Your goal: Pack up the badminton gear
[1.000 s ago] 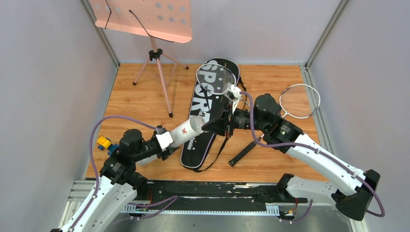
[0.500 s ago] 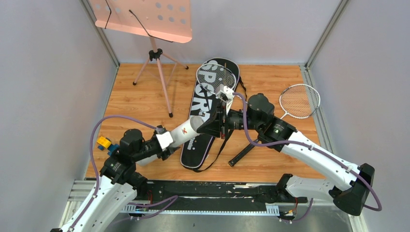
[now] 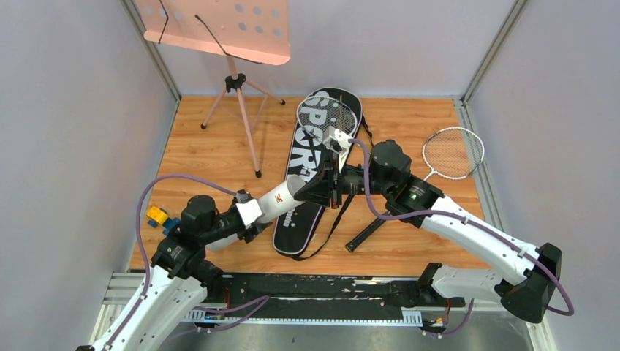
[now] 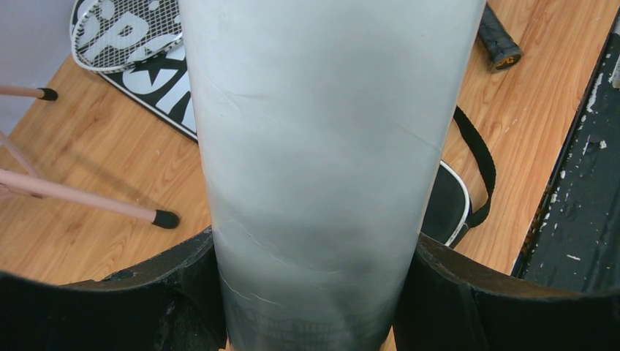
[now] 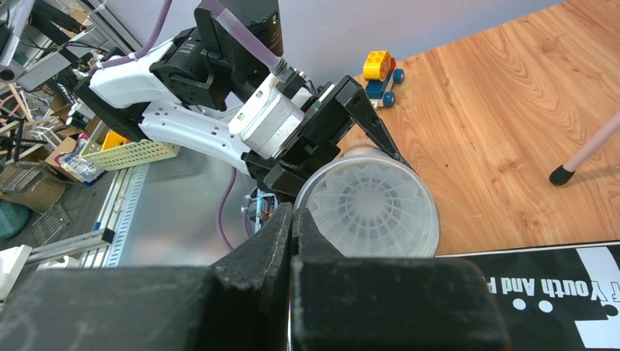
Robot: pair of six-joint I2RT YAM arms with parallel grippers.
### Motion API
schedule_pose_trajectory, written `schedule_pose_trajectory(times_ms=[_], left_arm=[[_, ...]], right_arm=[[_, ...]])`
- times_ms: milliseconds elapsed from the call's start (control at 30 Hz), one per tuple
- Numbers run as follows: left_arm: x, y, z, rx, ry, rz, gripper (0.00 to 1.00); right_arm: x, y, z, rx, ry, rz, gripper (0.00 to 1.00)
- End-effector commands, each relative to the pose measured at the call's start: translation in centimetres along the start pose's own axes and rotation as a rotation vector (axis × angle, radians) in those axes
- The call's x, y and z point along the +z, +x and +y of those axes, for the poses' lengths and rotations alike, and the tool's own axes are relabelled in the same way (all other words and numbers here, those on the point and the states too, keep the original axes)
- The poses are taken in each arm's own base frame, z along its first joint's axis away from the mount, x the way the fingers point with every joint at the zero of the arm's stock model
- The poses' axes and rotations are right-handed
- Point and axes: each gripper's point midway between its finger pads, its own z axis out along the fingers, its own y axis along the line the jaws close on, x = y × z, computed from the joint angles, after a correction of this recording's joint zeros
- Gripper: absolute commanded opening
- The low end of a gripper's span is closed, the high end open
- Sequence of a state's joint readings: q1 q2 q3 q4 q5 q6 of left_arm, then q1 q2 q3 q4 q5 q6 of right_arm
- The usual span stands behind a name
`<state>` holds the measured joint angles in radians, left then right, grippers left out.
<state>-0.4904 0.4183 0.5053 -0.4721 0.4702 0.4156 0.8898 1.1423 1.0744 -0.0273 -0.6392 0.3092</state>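
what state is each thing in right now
white tube, held in the left claw, mouth open
shuttlecock, inside the tube
right claw, shut at the tube mouth
black bag, flat on the floor
one racket, head resting on the bag
other racket, flat on the floor
music stand, upright

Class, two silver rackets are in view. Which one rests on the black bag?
The racket whose head lies over the SPORT lettering of the black bag. The other racket lies apart from the bag, further right.
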Motion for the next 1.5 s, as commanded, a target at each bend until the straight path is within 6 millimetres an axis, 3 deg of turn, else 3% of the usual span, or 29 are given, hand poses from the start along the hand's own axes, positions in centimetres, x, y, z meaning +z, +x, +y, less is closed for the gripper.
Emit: schedule_pose_trajectory(times_ms=[0, 733, 967, 1100, 1467], left_arm=[[-0.1, -2.4, 0.7, 0.058, -0.016, -0.082, 0.61], [0.0, -2.3, 0.7, 0.059, -0.014, -0.078, 0.62], [0.0, -2.2, 0.7, 0.057, -0.013, -0.075, 0.61], [0.0, -2.2, 0.7, 0.057, -0.013, -0.074, 0.62], [0.0, -2.3, 0.7, 0.058, -0.013, -0.076, 0.61]], right_arm=[[0.3, -1.9, 0.9, -0.049, -0.032, -0.050, 0.00], [0.2, 0.5, 0.1, 0.000, -0.015, 0.000, 0.01], [0.2, -0.7, 0.4, 0.020, -0.004, -0.026, 0.35], [0.0, -1.2, 0.2, 0.014, 0.019, -0.047, 0.47], [-0.8, -2.4, -1.1, 0.007, 0.123, -0.110, 0.51]])
